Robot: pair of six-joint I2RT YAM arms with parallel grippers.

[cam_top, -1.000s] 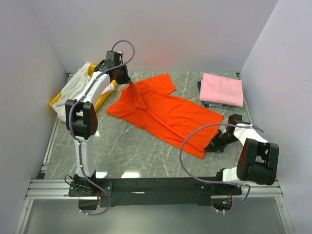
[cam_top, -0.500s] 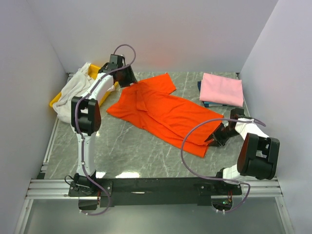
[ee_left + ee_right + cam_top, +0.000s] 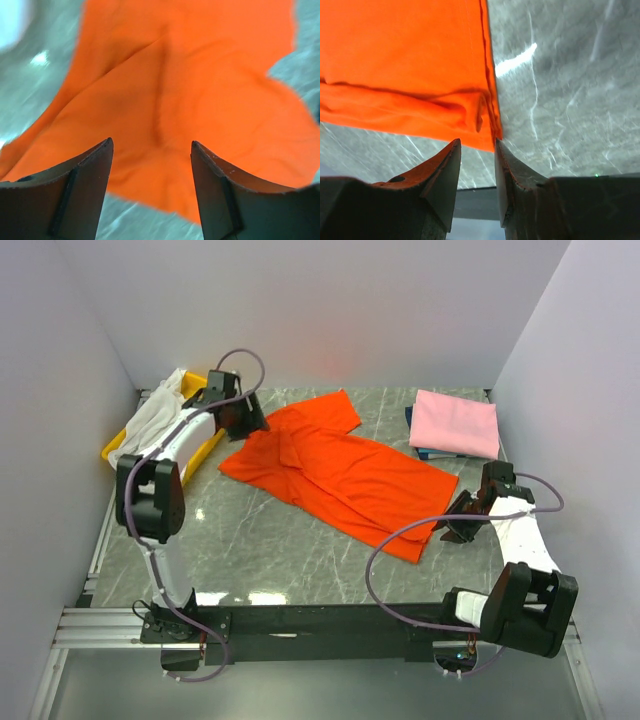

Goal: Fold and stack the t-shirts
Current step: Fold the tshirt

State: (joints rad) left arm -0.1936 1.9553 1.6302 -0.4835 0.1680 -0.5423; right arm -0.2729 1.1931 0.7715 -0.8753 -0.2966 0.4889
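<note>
The bright orange-red t-shirt [image 3: 340, 472] lies spread at a slant across the middle of the table. My left gripper [image 3: 248, 423] hovers at its far-left end, open, with only orange cloth [image 3: 190, 90] below and beyond the fingertips. My right gripper [image 3: 450, 526] sits just off the shirt's near-right hem corner [image 3: 487, 127], open with a narrow gap and bare table between the fingers. The pale pink t-shirt [image 3: 456, 423] lies folded at the far right on the dark blue one [image 3: 413, 420]. The white t-shirt [image 3: 150, 420] is heaped in the tray.
A yellow tray [image 3: 110, 452] stands at the far left under the white cloth. Walls close the table in on the left, back and right. The black base rail [image 3: 320, 620] runs along the near edge. Grey marble shows in front of the orange shirt.
Both grippers have opened and let go of the orange shirt. Its lifted far-left end has dropped flat. The left gripper shifted left; the right drew back right, off the hem.
</note>
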